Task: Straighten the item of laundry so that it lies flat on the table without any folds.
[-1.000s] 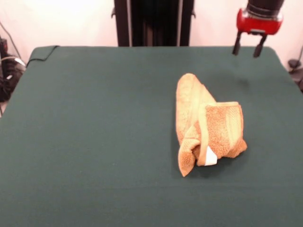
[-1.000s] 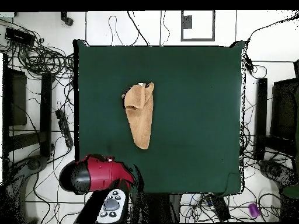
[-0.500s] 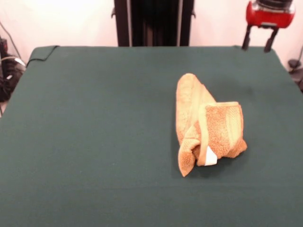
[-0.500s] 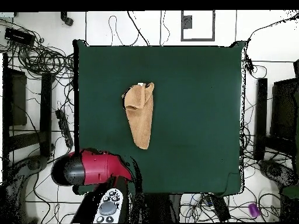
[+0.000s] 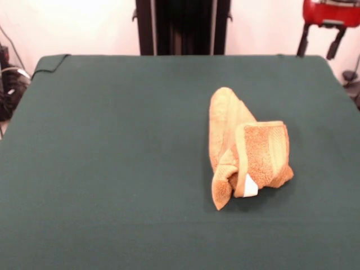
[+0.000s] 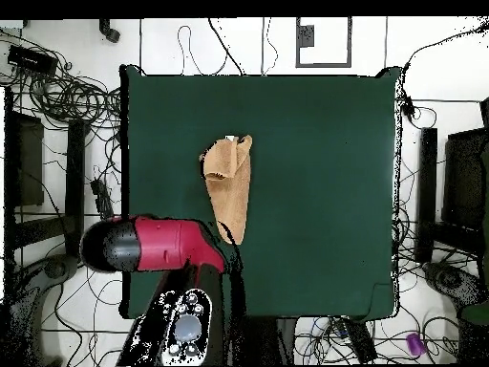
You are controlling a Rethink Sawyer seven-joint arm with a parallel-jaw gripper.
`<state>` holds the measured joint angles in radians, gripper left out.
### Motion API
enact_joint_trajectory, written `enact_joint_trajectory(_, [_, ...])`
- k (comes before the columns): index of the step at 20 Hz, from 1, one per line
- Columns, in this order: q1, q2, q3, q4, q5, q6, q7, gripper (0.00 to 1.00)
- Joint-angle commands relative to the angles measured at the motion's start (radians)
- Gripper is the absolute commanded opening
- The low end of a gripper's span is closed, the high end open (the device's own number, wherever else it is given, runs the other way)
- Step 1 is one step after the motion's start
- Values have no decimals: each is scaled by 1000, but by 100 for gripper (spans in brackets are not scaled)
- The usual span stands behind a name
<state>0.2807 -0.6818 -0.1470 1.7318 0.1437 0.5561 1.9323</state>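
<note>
The orange-tan towel (image 5: pixel 244 149) lies crumpled on the dark green table (image 5: pixel 112 140), right of centre. It is folded lengthwise into a narrow shape, with a darker flap doubled over its near end and a small white label (image 5: pixel 250 185) showing there. In the overhead view the towel (image 6: pixel 229 196) is a long wedge left of the table's (image 6: pixel 315 191) middle. My gripper (image 5: pixel 318 49) hangs at the top right, above the table's far right corner, well apart from the towel. It is open and empty. In the overhead view my red arm (image 6: pixel 162 247) covers the gripper.
The black pedestal column (image 5: pixel 183 27) stands behind the table's far edge. The green cloth is bunched at the far left corner (image 5: pixel 50 62). Cables lie off the left edge (image 5: pixel 8 84), and cables and dark equipment ring the table (image 6: pixel 57 96).
The gripper has risen and moved right in the front view, toward the picture's corner. In the overhead view the arm's red head has swung further over the table's left edge. The towel has not moved.
</note>
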Motion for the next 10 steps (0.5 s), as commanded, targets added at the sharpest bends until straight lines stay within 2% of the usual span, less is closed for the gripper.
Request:
enact_joint_trajectory(1, [-75, 133, 69, -220, -33, 91, 31, 100])
enact_joint_trajectory(10, [-124, 269, 95, -405, -46, 92, 29, 100])
